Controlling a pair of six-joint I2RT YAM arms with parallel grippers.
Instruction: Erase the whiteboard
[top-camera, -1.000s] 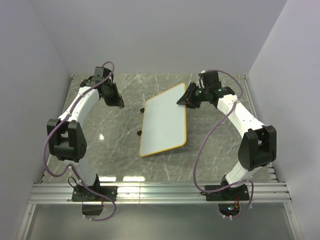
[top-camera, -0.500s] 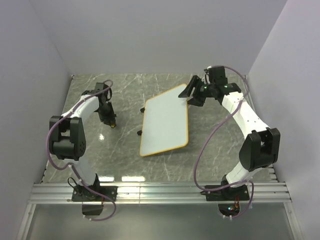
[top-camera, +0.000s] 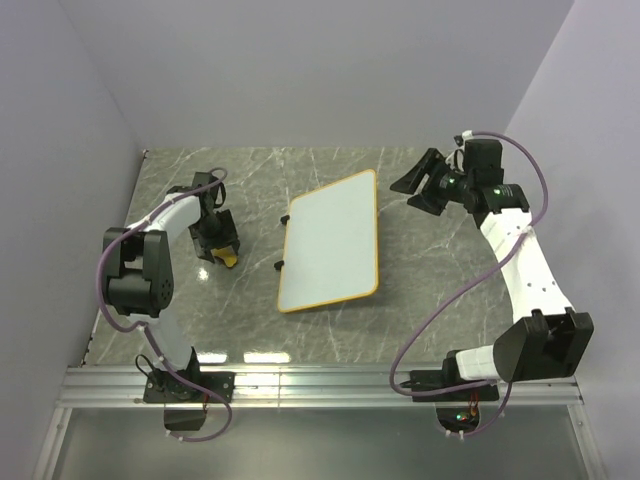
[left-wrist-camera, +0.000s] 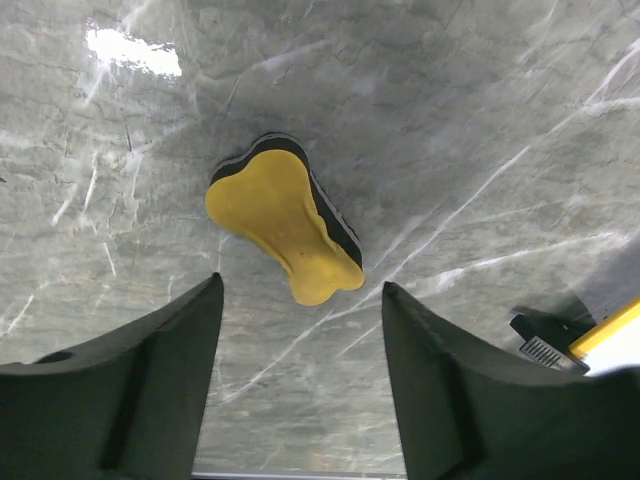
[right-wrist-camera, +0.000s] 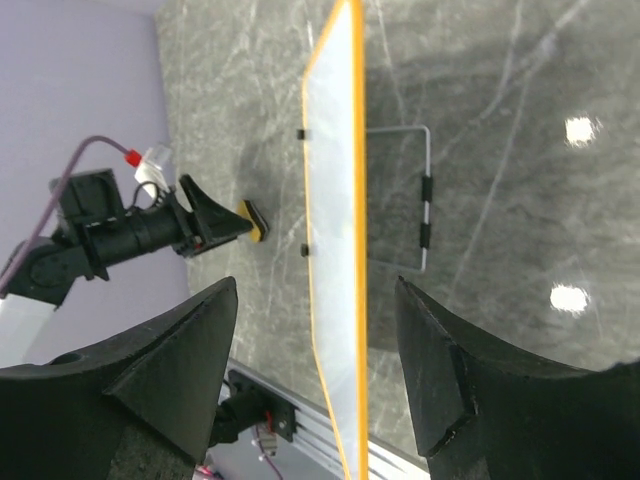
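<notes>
The whiteboard (top-camera: 330, 240), white with an orange-yellow rim and no marks that I can see, lies slantwise in the middle of the table. In the right wrist view the whiteboard (right-wrist-camera: 335, 200) shows nearly edge-on, with small black tabs on its left edge. My right gripper (top-camera: 418, 187) hangs open to the right of the board's far corner, apart from it. My left gripper (top-camera: 221, 248) is open and low over the table, left of the board. A yellow eraser with a black underside (left-wrist-camera: 283, 217) lies on the table just beyond the left gripper (left-wrist-camera: 302, 288). Nothing sits between either pair of fingers.
The table is grey marble (top-camera: 430, 290). A thin wire stand (right-wrist-camera: 424, 212) shows under the board's right side. Grey walls close in on the left, back and right. An aluminium rail (top-camera: 320, 385) holding both arm bases runs along the near edge.
My left gripper came down toward the near side, opened and left the yellow eraser on the table. My right gripper opened at the board's far corner and drew back to the right.
</notes>
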